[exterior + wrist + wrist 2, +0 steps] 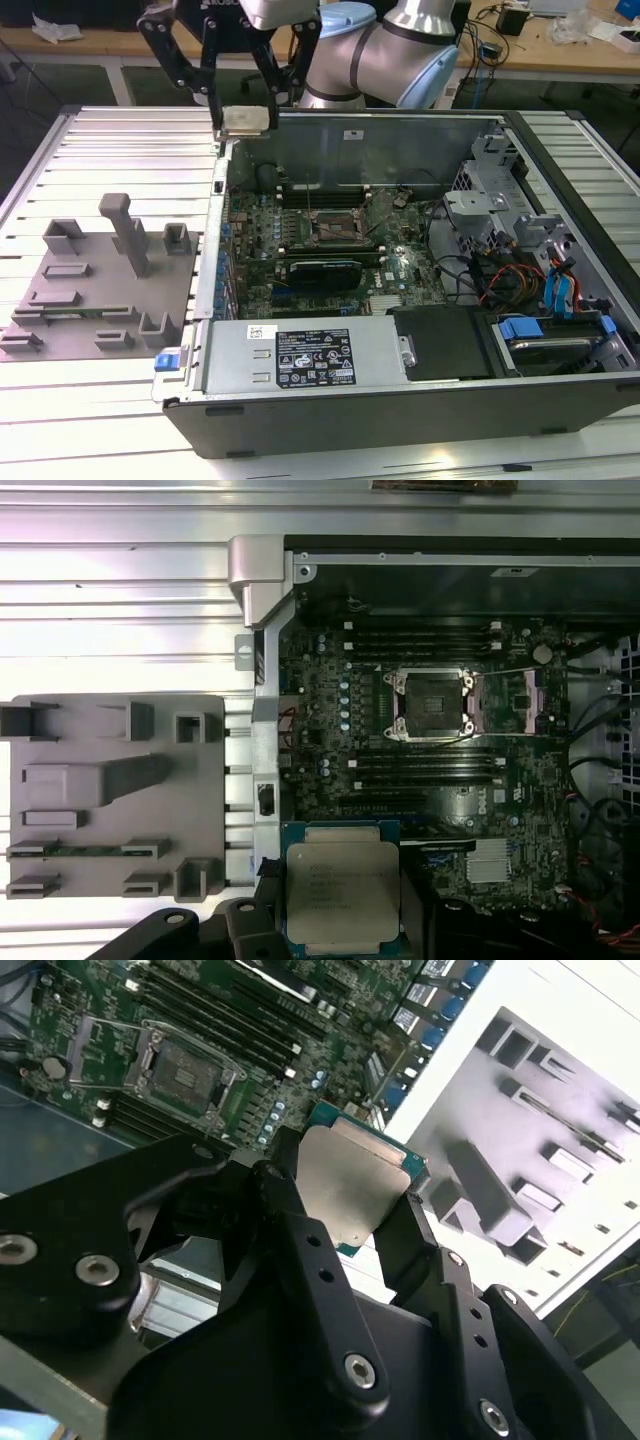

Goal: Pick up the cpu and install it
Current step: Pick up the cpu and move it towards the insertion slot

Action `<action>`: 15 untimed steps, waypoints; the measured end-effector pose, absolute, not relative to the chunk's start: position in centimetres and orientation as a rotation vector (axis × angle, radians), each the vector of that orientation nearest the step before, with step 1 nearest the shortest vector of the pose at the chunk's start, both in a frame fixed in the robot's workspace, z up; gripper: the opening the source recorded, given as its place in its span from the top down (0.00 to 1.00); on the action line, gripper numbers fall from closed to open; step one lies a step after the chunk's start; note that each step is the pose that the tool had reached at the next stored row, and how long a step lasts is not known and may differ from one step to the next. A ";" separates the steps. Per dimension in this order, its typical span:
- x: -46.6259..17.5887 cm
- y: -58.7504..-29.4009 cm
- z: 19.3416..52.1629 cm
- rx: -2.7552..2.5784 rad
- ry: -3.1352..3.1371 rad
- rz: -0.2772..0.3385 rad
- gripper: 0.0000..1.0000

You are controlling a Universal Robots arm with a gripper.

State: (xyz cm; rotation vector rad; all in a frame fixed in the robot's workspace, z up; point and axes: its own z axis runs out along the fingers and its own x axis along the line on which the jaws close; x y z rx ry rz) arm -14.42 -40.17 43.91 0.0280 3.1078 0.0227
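Observation:
My gripper point(246, 112) is shut on the cpu point(247, 121), a flat square chip with a pale metal top, and holds it in the air over the back corner of the open computer case on the exterior view's left. In both wrist views the black fingers point(285, 1195) clamp two opposite edges of the cpu point(350, 1185) point(342, 892). The open socket point(330, 228) point(432, 703) point(182, 1072), a dark square frame with a raised metal bracket, sits on the green motherboard point(400, 265) below, apart from the chip.
A grey fixture plate point(100, 290) with upright blocks lies on the slatted table beside the case. Inside the case are a black expansion card point(322, 270), a power supply point(300, 355), loose cables and blue-tabbed drive bays point(540, 300). The case walls point(400, 145) stand up around the board.

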 end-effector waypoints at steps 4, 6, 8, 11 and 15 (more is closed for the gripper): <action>-13.4 -40.2 43.9 0.028 3.110 0.023 0.45; -12.9 -40.2 43.9 0.028 3.112 0.023 0.45; -12.3 -40.2 43.9 0.028 3.113 0.023 0.45; -11.4 -40.2 43.9 0.028 3.116 0.023 0.45; -8.5 -40.2 43.9 0.028 3.121 0.023 0.45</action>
